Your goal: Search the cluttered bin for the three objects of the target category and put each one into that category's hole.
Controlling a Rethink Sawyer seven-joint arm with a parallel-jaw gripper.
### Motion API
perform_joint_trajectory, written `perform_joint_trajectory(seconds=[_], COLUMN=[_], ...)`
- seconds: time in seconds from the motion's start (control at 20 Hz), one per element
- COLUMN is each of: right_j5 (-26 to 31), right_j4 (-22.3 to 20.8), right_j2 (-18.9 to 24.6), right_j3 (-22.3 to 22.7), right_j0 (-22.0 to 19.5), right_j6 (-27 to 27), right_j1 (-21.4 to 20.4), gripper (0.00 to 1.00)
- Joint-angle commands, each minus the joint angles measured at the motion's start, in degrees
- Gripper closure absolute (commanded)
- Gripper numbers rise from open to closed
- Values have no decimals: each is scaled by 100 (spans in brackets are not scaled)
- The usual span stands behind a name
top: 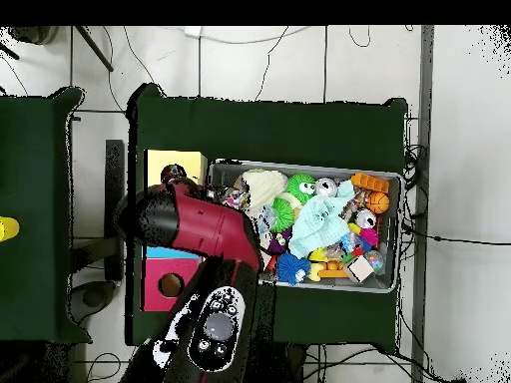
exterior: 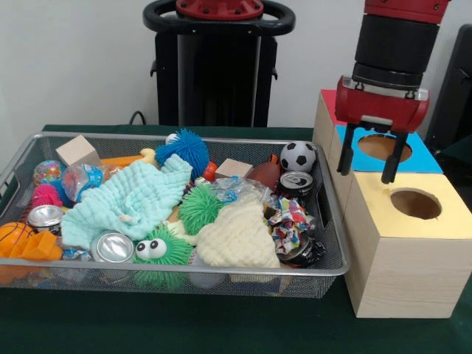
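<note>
Claw [exterior: 371,164] hangs over the row of wooden boxes, fingers spread apart and nothing between them. Its tips sit above the blue-topped box [exterior: 424,151], near the edge where it meets the yellow-topped box [exterior: 450,210]. The red-topped box [exterior: 330,103] lies behind, mostly hidden by the claw body.

Task's things: you cannot tell from here which category is the target, so every candidate is in the wire bin [exterior: 333,267] on the green tabletop [exterior: 221,324]. Cans: one [exterior: 116,248] at the front edge, one [exterior: 46,217] at the left, one [exterior: 296,181] by the right wall. Balls: soccer ball [exterior: 299,155], basketball [exterior: 13,234], brown football [exterior: 264,175]. Also spiky toys, wooden blocks [exterior: 76,150], and crumpled wrappers [exterior: 289,221].

Risks you should watch:
- Light teal cloth [exterior: 133,199] and cream cloth [exterior: 234,236] drape over the middle. A grab there may snag fabric and drag neighbours out, or hide a target underneath.
- Cans sit tight against mesh walls; a descending finger could strike the rim or catch wire.
- Round balls likely squirt sideways from a pinch.
- Holes in the blue and yellow tops lie close together; a drop released at the seam could go down the wrong one or bounce off.
- In the overhead view the arm [top: 205,231] covers most of the boxes, so hole alignment cannot be checked from above.
</note>
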Motion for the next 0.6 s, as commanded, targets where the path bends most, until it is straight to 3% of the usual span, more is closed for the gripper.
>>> perform_joint_trajectory(seconds=[0.05, 0.25, 0.35, 0.6], right_j5=[-353, -917, -1052, -1178], right_j4=[-491, -781, -962, -1383], right_j2=[918, 1379, 1603, 1549], right_j3=[1596, 2341, 2468, 2039], right_j0=[-487, -1140, -1498, -1596], right_j6=[121, 29, -57, 193], right_j1=[-801, -1117, -1107, -731], gripper=[0, 0, 0, 0])
